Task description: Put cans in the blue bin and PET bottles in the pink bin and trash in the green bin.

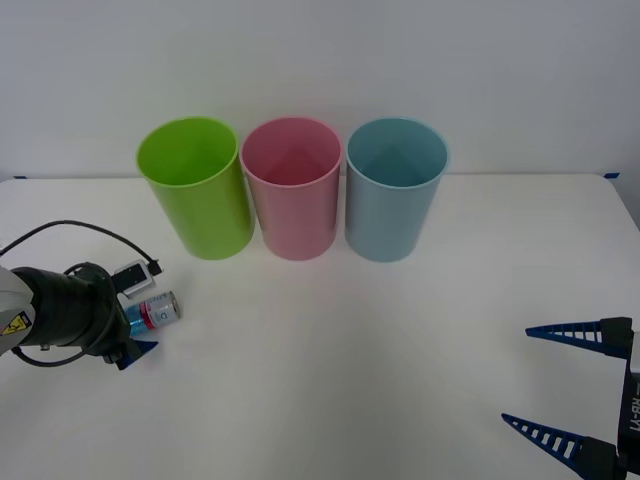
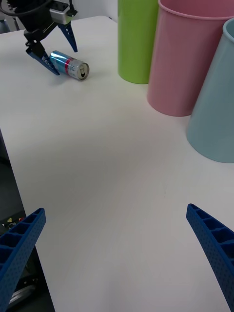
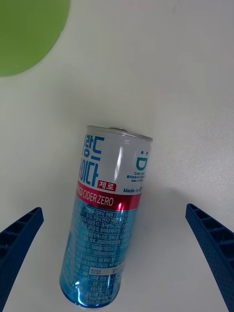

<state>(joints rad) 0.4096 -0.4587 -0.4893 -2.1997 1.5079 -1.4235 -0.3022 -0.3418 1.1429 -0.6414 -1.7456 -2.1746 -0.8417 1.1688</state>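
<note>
A slim can (image 1: 157,311) with a light blue label and a red-pink band lies on its side on the white table, left of the bins. My left gripper (image 1: 139,325) is open and low over it, one finger on each side of its base end; the left wrist view shows the can (image 3: 105,219) between the blue fingers (image 3: 19,239). The green bin (image 1: 195,185), pink bin (image 1: 292,188) and blue bin (image 1: 393,190) stand upright in a row at the back. My right gripper (image 1: 518,375) hangs open at the front right, holding nothing.
The white table (image 1: 350,350) stretches bare between the can and the right arm. A black cable (image 1: 70,232) loops from the left wrist. From the right wrist, the left gripper (image 2: 66,61) straddles the can (image 2: 69,65), beside the green bin (image 2: 139,39).
</note>
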